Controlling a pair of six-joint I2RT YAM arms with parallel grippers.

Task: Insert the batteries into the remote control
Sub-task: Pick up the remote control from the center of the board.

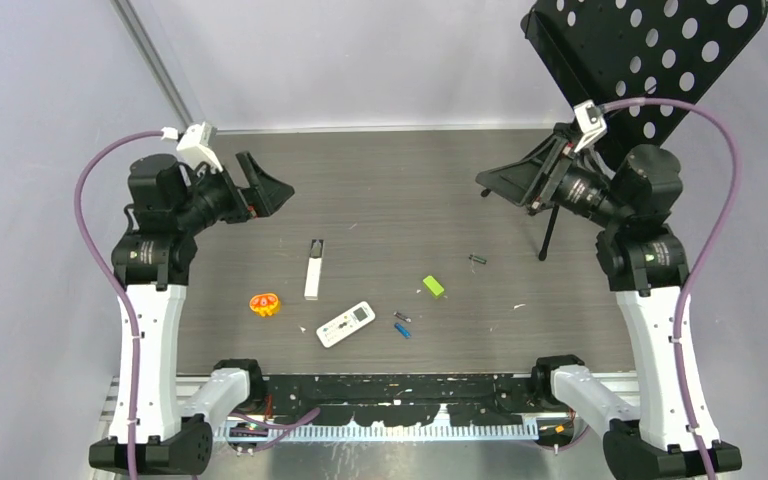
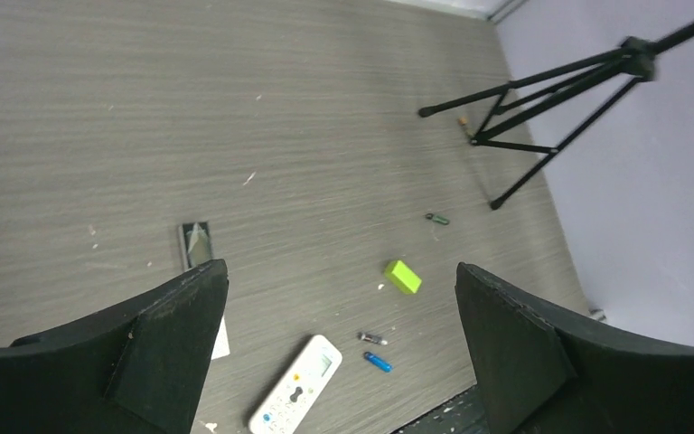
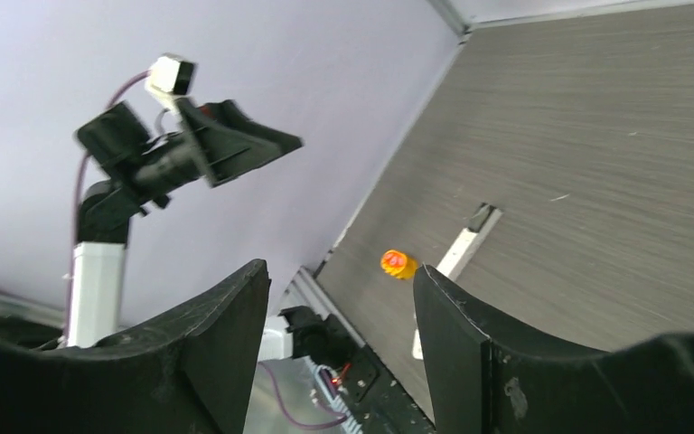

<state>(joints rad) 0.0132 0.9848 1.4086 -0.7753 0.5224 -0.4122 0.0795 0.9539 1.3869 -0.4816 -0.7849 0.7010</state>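
Note:
A white remote control [image 1: 346, 323] with buttons lies face up near the table's front. A slimmer white remote [image 1: 313, 270] with a dark end lies behind it. The blue battery [image 1: 402, 331] and the greyish battery [image 1: 401, 318] rest just right of the buttoned remote [image 2: 296, 384]. The dark battery [image 1: 477, 259] lies apart, further right. My left gripper [image 1: 278, 190] hangs open high over the back left, holding nothing. My right gripper [image 1: 495, 180] is open and empty high at the back right. The left wrist view shows the blue battery [image 2: 378, 363], greyish battery [image 2: 372, 338] and dark battery [image 2: 436, 219].
A bright green block [image 1: 433, 286] sits between the batteries. An orange toy [image 1: 264, 304] lies left of the remotes. A black tripod stand [image 1: 550, 235] with a perforated panel rises at the back right. The arms' black mounting rail [image 1: 410, 388] runs along the near edge.

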